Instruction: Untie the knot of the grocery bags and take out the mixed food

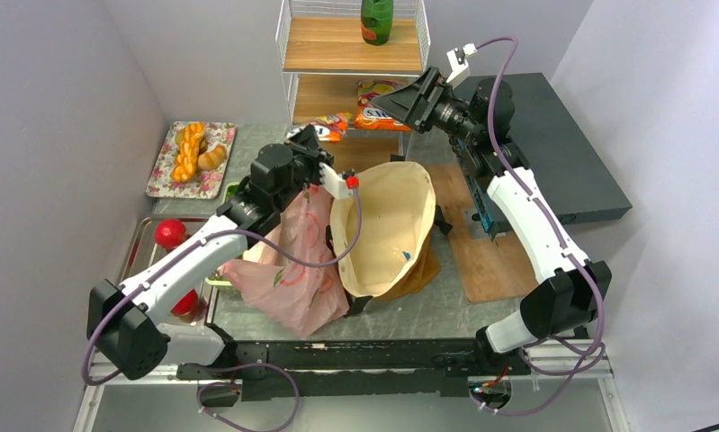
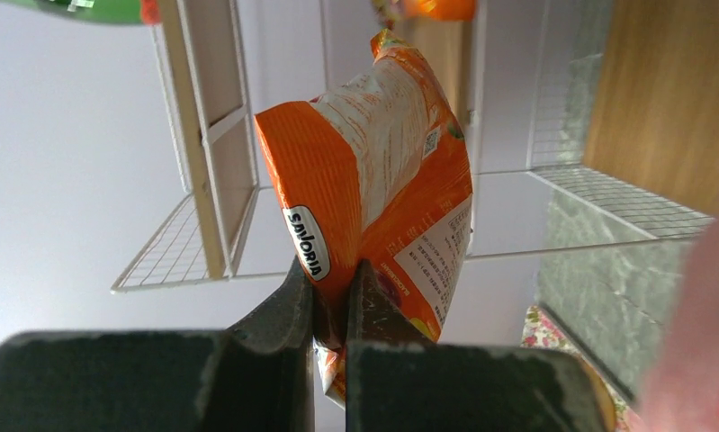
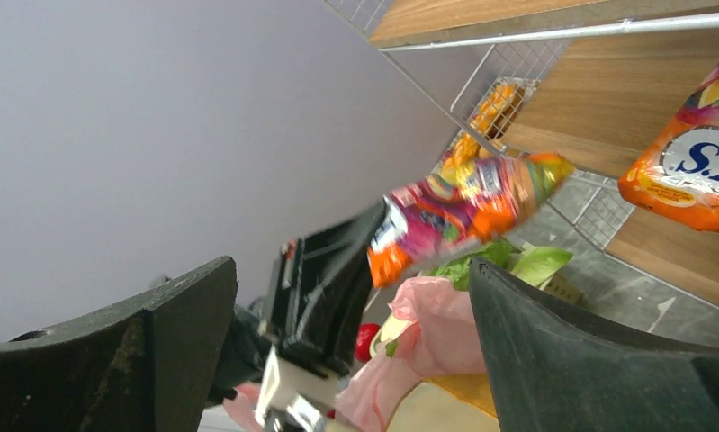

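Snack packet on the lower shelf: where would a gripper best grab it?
Probably the near edge of the orange snack packet, approached level from the shelf's open front: it lies flat, and the upper board blocks coming from above.

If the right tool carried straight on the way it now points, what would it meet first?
Most likely the left tool, shut on an orange snack packet: both sit straight ahead of the open right tool in its wrist view. Which comes first is hard to judge; depth is unclear.
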`<action>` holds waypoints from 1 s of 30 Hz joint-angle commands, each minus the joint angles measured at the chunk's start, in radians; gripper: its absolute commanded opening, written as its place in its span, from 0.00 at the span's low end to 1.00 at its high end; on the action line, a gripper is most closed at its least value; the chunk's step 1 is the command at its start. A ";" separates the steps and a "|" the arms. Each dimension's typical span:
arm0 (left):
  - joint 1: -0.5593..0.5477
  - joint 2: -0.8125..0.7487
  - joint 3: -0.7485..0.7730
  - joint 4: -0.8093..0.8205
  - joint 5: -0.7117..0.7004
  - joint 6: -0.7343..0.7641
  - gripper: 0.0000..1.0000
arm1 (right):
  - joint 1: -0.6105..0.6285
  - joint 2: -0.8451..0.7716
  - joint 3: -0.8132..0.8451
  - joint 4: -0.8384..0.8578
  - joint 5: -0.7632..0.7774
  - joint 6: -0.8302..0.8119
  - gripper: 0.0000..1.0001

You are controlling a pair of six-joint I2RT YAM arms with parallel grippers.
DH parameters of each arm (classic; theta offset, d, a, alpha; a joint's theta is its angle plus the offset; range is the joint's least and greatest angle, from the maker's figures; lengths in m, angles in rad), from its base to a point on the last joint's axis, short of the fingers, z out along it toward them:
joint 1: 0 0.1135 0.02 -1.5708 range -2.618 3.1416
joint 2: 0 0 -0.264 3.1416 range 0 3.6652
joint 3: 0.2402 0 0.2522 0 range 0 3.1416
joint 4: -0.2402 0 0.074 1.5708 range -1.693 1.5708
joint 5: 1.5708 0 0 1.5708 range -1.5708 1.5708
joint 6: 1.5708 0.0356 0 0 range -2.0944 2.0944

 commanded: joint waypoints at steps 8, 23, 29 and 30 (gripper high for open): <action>0.105 0.140 0.242 0.161 0.080 0.056 0.00 | -0.003 -0.051 0.037 -0.041 0.004 -0.149 1.00; 0.186 0.436 0.619 -0.192 0.159 -0.190 0.57 | -0.064 -0.037 0.097 -0.035 -0.037 -0.100 1.00; 0.204 0.455 0.654 -0.320 0.251 -0.216 0.70 | -0.087 -0.013 0.102 -0.010 -0.069 -0.061 1.00; 0.204 0.456 0.657 -0.331 0.261 -0.224 0.71 | -0.088 -0.010 0.100 -0.007 -0.074 -0.059 1.00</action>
